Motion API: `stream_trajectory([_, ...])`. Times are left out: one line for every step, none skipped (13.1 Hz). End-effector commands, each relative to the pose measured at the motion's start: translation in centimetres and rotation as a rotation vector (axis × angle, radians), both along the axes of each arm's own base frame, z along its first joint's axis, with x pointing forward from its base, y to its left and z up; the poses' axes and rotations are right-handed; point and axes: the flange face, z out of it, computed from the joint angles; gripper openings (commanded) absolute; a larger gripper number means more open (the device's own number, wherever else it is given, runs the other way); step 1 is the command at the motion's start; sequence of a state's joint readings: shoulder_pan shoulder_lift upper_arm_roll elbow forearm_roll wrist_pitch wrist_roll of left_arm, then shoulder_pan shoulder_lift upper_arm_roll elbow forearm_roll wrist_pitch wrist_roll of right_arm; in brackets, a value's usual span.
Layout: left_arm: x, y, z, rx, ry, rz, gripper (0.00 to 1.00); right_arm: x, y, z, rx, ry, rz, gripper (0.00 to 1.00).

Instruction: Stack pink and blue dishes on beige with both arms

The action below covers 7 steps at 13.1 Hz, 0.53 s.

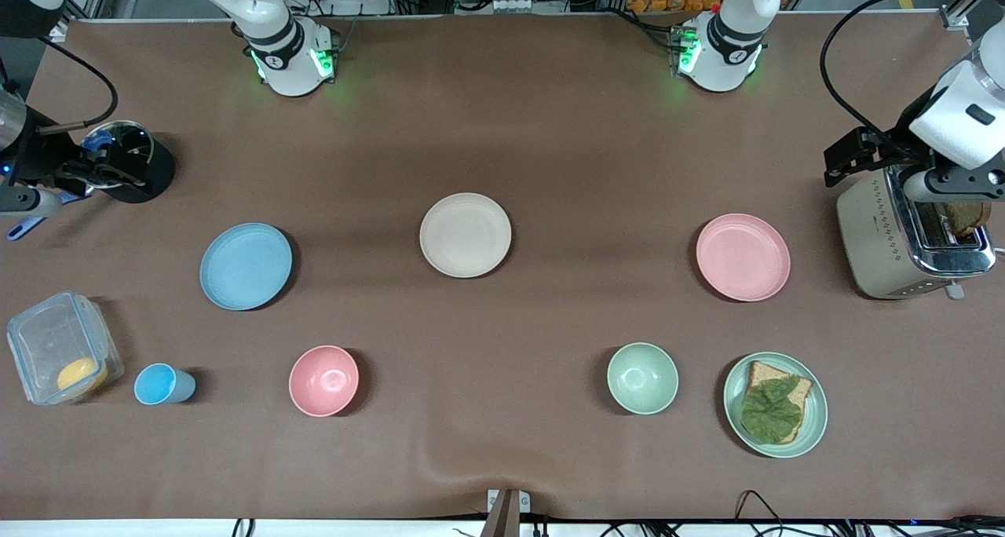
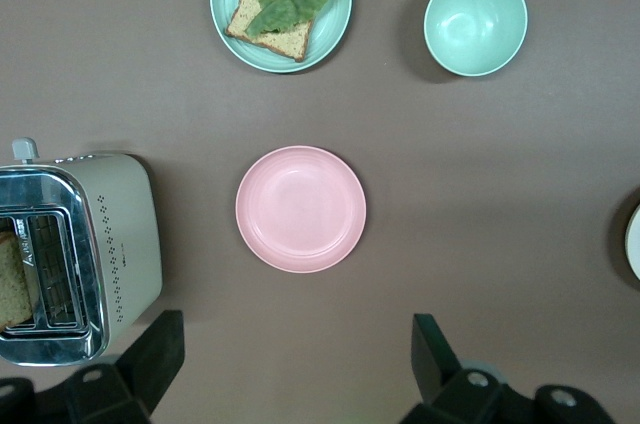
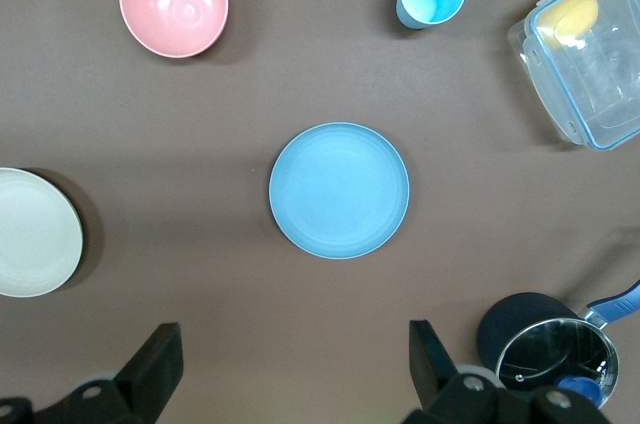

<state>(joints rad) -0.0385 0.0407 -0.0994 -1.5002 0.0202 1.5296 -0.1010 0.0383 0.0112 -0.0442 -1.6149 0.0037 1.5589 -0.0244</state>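
Brown cloth covers the table [image 1: 502, 113], and the beige plate [image 1: 465, 235] lies at its middle, bare. From that plate, the blue plate [image 1: 246, 266] sits well apart toward the right arm's end and slightly nearer the front camera; the pink plate [image 1: 743, 257] sits well apart toward the left arm's end, also slightly nearer. Neither is stacked yet.

Nearer the camera than the beige plate are a pink bowl [image 1: 323, 380] and a green bowl [image 1: 642, 378]. Toward the left arm's end lie a green plate with toast and a leaf [image 1: 775, 404] and a toaster [image 1: 911, 235]; toward the right arm's end, a blue cup [image 1: 162, 384], a clear lidded box [image 1: 61, 358] and a dark pot [image 1: 129, 160].

In its wrist view the left gripper [image 2: 298, 364] hangs released, fingers spread wide, over the cloth just beside the pink plate. The right gripper [image 3: 297, 369] is likewise spread, over the cloth beside the blue plate.
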Motion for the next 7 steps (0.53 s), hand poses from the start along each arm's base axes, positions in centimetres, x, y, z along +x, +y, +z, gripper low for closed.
stream_trajectory([-0.29, 0.06, 0.43, -0.004, 0.006, 0.017, 1.0, -0.01, 0.3, 0.38, 0.012, 0.002, -0.011, 1.0])
stream_trajectory([-0.3, 0.06, 0.48, -0.004, 0.006, 0.016, 1.0, -0.01, 0.3, 0.38, 0.012, 0.002, -0.011, 1.0])
stream_trajectory([-0.31, -0.02, 0.48, -0.004, 0.006, 0.014, 1.0, -0.01, 0.3, 0.38, 0.012, 0.002, -0.011, 1.0])
stream_trajectory([-0.31, -0.02, 0.48, -0.004, 0.006, 0.014, 1.0, -0.01, 0.3, 0.38, 0.012, 0.002, -0.011, 1.0])
stream_trajectory([-0.3, 0.06, 0.48, -0.004, 0.006, 0.016, 1.0, -0.01, 0.3, 0.38, 0.012, 0.002, -0.011, 1.0])
stream_trajectory([-0.3, 0.08, 0.48, -0.002, 0.006, 0.017, 1.0, -0.02, 0.3, 0.37, 0.012, 0.003, -0.011, 1.0])
stream_trajectory([-0.32, 0.0, 0.2, -0.001, 0.012, 0.013, 1.0, -0.01, 0.13, 0.38, 0.012, 0.002, -0.014, 1.0])
